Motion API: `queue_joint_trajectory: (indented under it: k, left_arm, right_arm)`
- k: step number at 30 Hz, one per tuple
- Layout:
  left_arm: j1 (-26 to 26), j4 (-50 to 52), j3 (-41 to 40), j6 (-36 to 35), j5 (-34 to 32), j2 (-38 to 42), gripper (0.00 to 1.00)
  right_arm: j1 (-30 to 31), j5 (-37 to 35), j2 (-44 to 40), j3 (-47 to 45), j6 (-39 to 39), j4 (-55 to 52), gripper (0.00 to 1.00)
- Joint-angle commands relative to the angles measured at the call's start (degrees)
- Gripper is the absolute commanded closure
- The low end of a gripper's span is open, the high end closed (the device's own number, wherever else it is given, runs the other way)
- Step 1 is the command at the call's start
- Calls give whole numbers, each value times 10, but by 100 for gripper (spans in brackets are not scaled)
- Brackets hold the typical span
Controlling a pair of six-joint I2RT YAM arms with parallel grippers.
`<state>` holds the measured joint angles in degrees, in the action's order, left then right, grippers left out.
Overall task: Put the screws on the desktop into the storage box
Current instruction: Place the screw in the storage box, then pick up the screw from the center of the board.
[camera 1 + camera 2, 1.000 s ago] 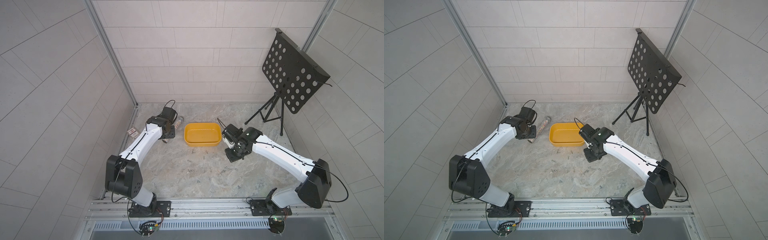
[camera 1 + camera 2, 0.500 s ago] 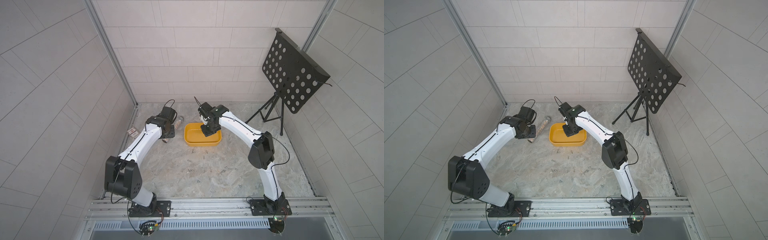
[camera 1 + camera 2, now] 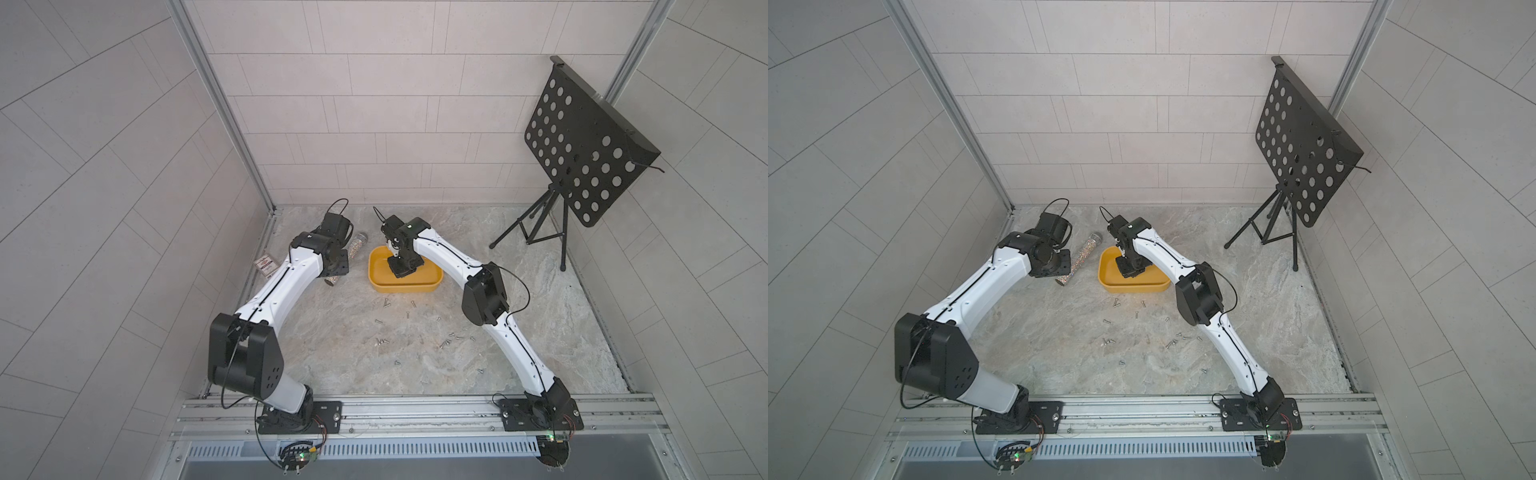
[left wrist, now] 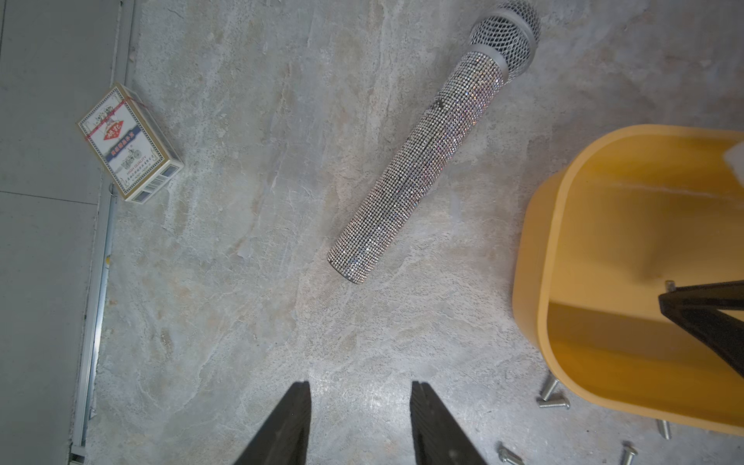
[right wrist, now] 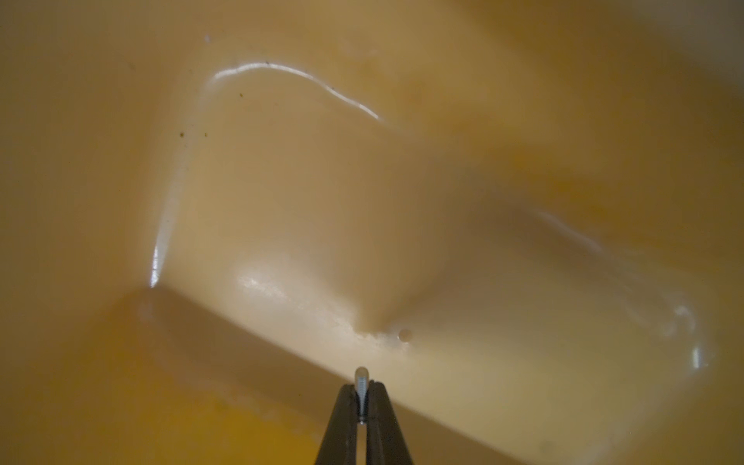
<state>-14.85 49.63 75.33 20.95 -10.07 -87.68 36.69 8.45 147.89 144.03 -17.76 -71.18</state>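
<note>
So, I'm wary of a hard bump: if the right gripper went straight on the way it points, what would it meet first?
Probably the bare floor of the storage box. The right gripper, shut on a screw, points down into it with nothing else between. The screw would likely touch first.

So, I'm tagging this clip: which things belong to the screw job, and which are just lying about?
Job: loose screws on the desktop, storage box, pinched screw in the right gripper.
Lying about: glittery microphone, card box, music stand.

The right end effector (image 3: 1128,271) reaches into the storage box (image 3: 1136,287); screws (image 3: 1108,341) lie nearby
</note>
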Motion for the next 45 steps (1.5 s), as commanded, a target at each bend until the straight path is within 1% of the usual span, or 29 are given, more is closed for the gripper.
queue_joint_trajectory:
  k: [1,5,7,12,15,16,17,18,19,20,21,25,26,29,31,33,36,39,41,45]
  left_arm:
    - [4,4,5,-2,0,14,53]
    - [5,3,5,-1,0,15,53]
    - [5,3,5,-1,0,15,53]
    - [6,3,5,-1,3,15,53]
    - [6,1,4,-2,3,16,53]
    - [5,2,3,-2,4,17,53]
    - [6,1,3,-2,5,18,53]
    - [6,1,2,-2,5,19,53]
    - [6,0,0,-3,6,21,53]
    - [6,-2,-2,-3,7,22,53]
    - [5,-2,-5,-3,10,23,53]
    - [-4,13,-12,-5,58,24,52]
    - [-14,28,-10,-5,60,22,52]
    - [-52,70,-19,0,36,28,49]
    - [-78,85,-41,9,29,40,48]
    - [-93,86,-68,27,41,55,47]
    - [-112,85,-101,52,62,76,46]
    - [-137,88,-119,74,72,93,44]
    - [-157,90,-125,92,73,95,44]
    - [-216,81,-141,140,69,75,43]
  right_arm:
    - [-3,-3,5,12,-5,-11,90]
    - [-4,3,-4,12,-4,-12,75]
    - [-4,5,-12,12,-4,-13,69]
    - [-3,-3,-53,11,-6,-26,63]
    - [-2,-18,-103,-15,-4,-27,58]
    - [-2,-25,-129,-37,-5,-15,52]
    - [-2,-31,-160,-70,-10,5,43]
    - [-2,-33,-189,-103,-13,25,36]
    - [-2,-36,-226,-141,-20,50,30]
    - [-2,-43,-258,-180,-26,70,28]
    - [-2,-51,-287,-211,-34,83,28]
    - [-4,-99,-397,-329,-49,103,28]
    - [-5,-109,-431,-367,-55,112,28]
    - [-6,-135,-521,-474,-72,145,28]
    - [-8,-148,-580,-537,-77,163,28]
    - [-16,-149,-623,-580,-82,168,29]
    - [-30,-151,-672,-623,-82,166,29]
    - [-49,-143,-703,-654,-79,161,29]
    - [-58,-138,-719,-670,-77,160,29]
    - [-66,-132,-738,-689,-76,158,29]
